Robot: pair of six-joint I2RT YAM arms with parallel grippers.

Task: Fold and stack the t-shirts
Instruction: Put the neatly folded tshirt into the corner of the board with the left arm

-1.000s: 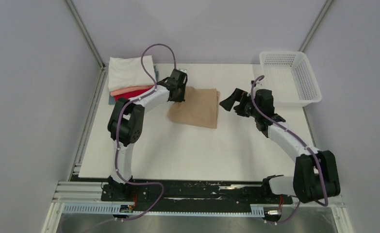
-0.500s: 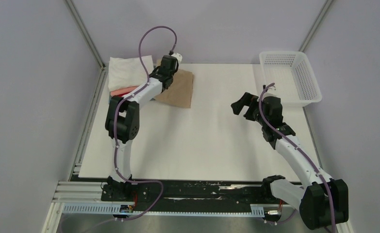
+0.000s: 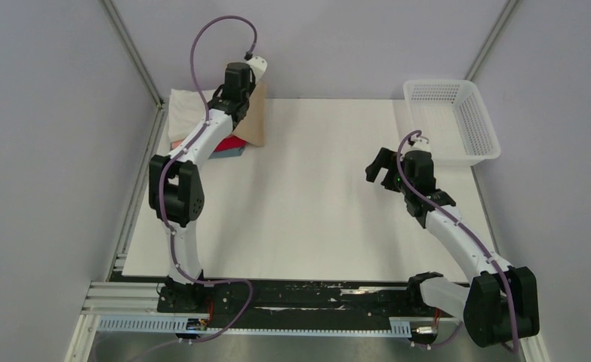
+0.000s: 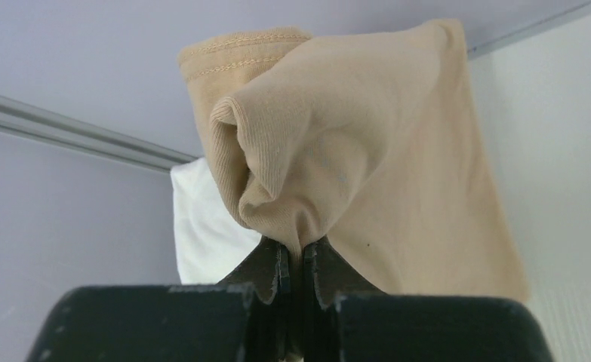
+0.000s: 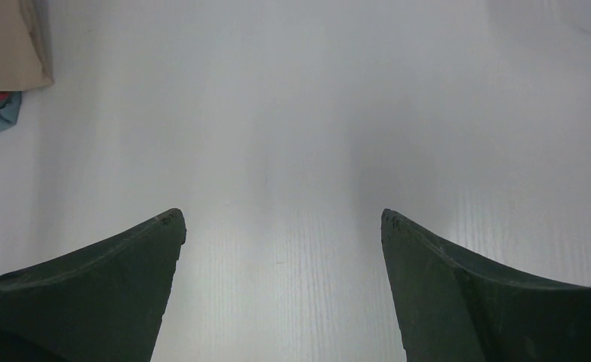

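The folded tan cloth t-shirt [image 3: 256, 122] hung pinched tight in the left hand [image 4: 292, 260], over the right edge of the stack of folded white, red and blue-grey shirts [image 3: 189, 110] at the far-left corner of the bench [image 3: 315, 219] (right hand [image 3: 383, 166] gaped empty, well apart).

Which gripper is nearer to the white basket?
Right. The right gripper hovers open close by the basket, on its left; the left gripper holds the tan shirt at the shirt stack across the table.

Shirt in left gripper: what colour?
Plain tan shirt, clearest in the left wrist view.
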